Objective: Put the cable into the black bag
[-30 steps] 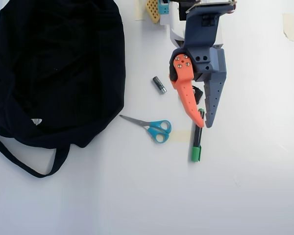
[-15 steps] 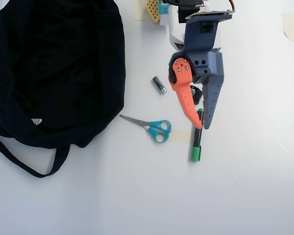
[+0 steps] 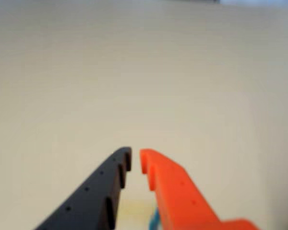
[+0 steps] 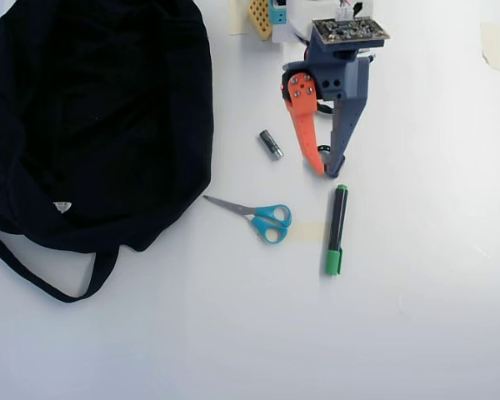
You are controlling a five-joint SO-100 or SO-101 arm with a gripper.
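Note:
The black bag (image 4: 100, 117) lies floppy over the left of the overhead view, with a white tag and a strap trailing toward the front. The cable shows only in part, in the overhead view. My gripper (image 4: 326, 174) hangs at the top centre, well right of the bag, pointing out across the white table. Its orange and dark blue fingers stand almost together. In the wrist view my gripper (image 3: 135, 153) shows only a thin slit between the tips, with nothing in it and bare table beyond.
A bit of the black cable (image 4: 322, 151) peeks out between the fingers, on the table below them. A green-capped marker (image 4: 336, 229) lies just in front of the tips. Blue-handled scissors (image 4: 262, 217) and a small battery (image 4: 271, 143) lie between gripper and bag.
The gripper has drawn back toward the arm's base and come down lower. Its fingers have stayed close together.

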